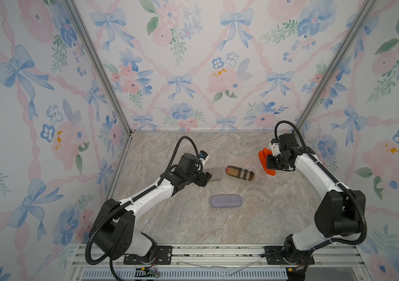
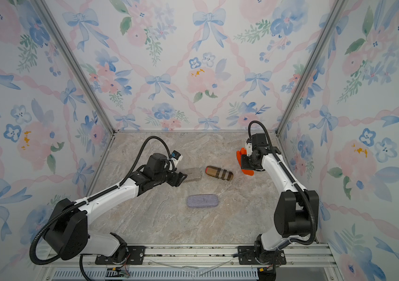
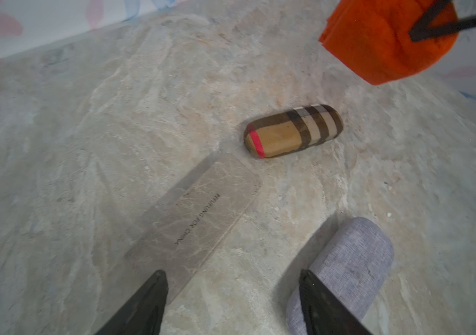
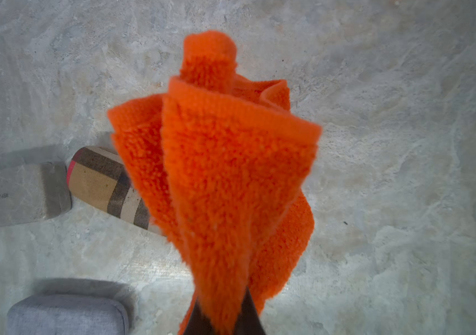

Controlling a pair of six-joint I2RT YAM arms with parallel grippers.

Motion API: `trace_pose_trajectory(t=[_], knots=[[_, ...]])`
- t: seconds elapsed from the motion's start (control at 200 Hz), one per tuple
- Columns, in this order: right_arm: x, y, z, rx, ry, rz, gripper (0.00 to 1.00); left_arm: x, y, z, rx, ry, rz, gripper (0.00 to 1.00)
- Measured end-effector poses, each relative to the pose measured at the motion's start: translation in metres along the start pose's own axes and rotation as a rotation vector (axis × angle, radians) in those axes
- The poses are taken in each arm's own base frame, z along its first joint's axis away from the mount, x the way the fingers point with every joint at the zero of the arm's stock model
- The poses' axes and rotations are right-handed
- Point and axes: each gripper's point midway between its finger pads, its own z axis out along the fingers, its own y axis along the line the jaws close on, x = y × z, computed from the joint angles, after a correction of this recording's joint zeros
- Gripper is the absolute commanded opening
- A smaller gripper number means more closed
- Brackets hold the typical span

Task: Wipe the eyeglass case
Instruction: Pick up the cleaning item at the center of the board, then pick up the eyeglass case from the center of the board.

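Three eyeglass cases lie on the marble table. A marble-patterned flat case (image 1: 216,173) (image 3: 199,208) is at the left, a brown plaid case (image 1: 240,173) (image 3: 292,132) just right of it, and a grey fabric case (image 1: 226,201) (image 3: 350,261) nearer the front. My left gripper (image 3: 231,272) (image 1: 207,177) hovers over the near end of the marble-patterned case, jaws apart with only table between them. My right gripper (image 4: 223,307) is shut on an orange cloth (image 4: 225,162) (image 1: 264,159), which hangs above the table to the right of the plaid case.
Floral walls close in the table on three sides, with metal posts (image 1: 120,102) at the back corners. The aluminium rail (image 1: 218,250) carrying both arm bases runs along the front edge. The right arm (image 1: 315,175) stands close to the right wall.
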Motion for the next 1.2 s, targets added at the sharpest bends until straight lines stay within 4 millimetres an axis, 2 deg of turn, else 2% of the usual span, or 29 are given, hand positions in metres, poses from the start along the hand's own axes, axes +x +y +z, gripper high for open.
trace_pose_trajectory(t=[0.125, 0.22, 0.375, 0.51, 0.64, 0.71, 0.87, 1.05, 1.2], knots=[[0.003, 0.007, -0.026, -0.019, -0.042, 0.01, 0.0, 0.016, -0.045, 0.016, 0.135, 0.044, 0.241, 0.73], [0.011, 0.016, -0.042, -0.036, -0.073, 0.006, 0.0, 0.031, -0.064, 0.024, 0.204, 0.067, 0.381, 0.74], [0.029, 0.033, -0.048, -0.071, -0.047, -0.012, 0.0, 0.056, -0.068, 0.042, 0.259, 0.127, 0.493, 0.74], [0.037, 0.042, -0.05, -0.084, -0.028, -0.029, 0.0, 0.08, -0.076, 0.055, 0.32, 0.183, 0.528, 0.74], [0.041, 0.044, -0.052, -0.087, -0.027, -0.037, 0.0, 0.086, -0.09, 0.057, 0.358, 0.19, 0.562, 0.75], [0.047, 0.043, -0.047, -0.086, -0.011, -0.035, 0.0, 0.091, -0.094, 0.06, 0.367, 0.202, 0.578, 0.75], [0.062, 0.042, -0.036, -0.094, 0.035, -0.021, 0.0, 0.089, -0.096, 0.062, 0.369, 0.197, 0.587, 0.76], [0.06, 0.046, -0.036, -0.111, 0.027, -0.018, 0.0, 0.092, -0.094, 0.068, 0.357, 0.213, 0.592, 0.75], [0.059, 0.049, -0.036, -0.123, 0.021, -0.022, 0.0, 0.104, -0.091, 0.074, 0.354, 0.252, 0.61, 0.76]])
